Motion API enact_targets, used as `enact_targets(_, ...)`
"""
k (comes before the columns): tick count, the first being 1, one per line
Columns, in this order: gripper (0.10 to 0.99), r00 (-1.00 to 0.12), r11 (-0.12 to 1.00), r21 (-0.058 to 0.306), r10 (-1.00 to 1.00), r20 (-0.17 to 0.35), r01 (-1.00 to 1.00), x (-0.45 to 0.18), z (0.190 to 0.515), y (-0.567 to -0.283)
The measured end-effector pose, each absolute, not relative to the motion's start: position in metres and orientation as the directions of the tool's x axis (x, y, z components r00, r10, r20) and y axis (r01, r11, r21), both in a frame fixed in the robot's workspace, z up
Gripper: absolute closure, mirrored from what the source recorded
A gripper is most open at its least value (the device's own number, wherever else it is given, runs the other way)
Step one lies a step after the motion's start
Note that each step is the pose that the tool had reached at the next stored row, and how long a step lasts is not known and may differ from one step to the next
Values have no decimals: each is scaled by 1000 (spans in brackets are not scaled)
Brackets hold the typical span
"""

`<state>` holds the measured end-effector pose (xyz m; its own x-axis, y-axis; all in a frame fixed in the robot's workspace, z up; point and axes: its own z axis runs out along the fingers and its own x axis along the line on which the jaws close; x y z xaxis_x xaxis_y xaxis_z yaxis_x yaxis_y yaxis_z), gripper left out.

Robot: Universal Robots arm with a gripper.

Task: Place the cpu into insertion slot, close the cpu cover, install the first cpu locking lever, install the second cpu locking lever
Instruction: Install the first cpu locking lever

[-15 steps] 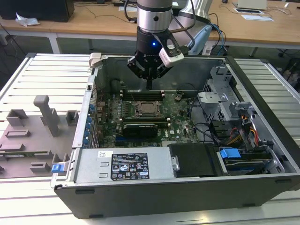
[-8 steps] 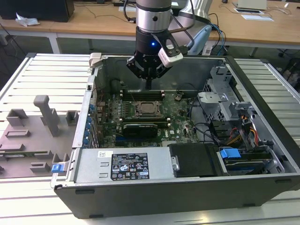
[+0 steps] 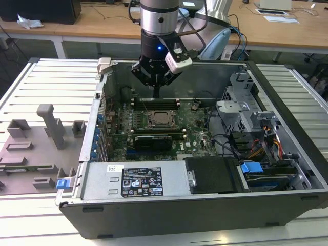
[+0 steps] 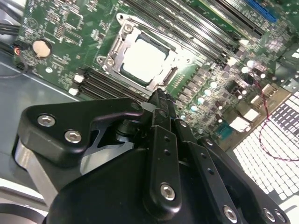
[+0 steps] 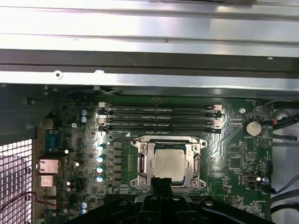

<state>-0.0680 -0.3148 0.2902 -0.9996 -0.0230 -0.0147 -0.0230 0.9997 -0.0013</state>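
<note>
Hovering inside the open computer case (image 3: 154,218) over the motherboard (image 3: 197,128) with the gripper (image 3: 156,93), fingers pressed together into one narrow tip and pinching nothing. Hangs well above the insertion slot, overlapping one edge of it in both wrist views; clear of it, not touching. Finds the cpu (image 5: 169,164) lying flat and square inside that slot, pale top showing through the window of the cpu cover (image 5: 141,162). Reads the cover as folded down over the chip, with the grey frame lying around the chip's edges rather than standing up. Counts the first two steps, placing and closing, as done on that evidence. Picks out in the first wrist view a thin wire lever (image 5: 122,139) at a corner of the slot, still standing up and sticking out away from the frame; not hooked under its catch. Cannot make out the second lever clearly. Judges the task roughly halfway or beyond, with at most the two locking levers left to settle.
</note>
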Motion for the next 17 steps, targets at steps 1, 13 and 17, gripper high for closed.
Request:
enact_targets(1,980,-1000,1000,-1,-23,-15,-23,-70,290,-315)
enact_targets(13,980,-1000,1000,-1,-23,-15,-23,-94,290,-315)
enact_targets(17,980,-1000,1000,-1,-23,-15,-23,-100,290,-315)
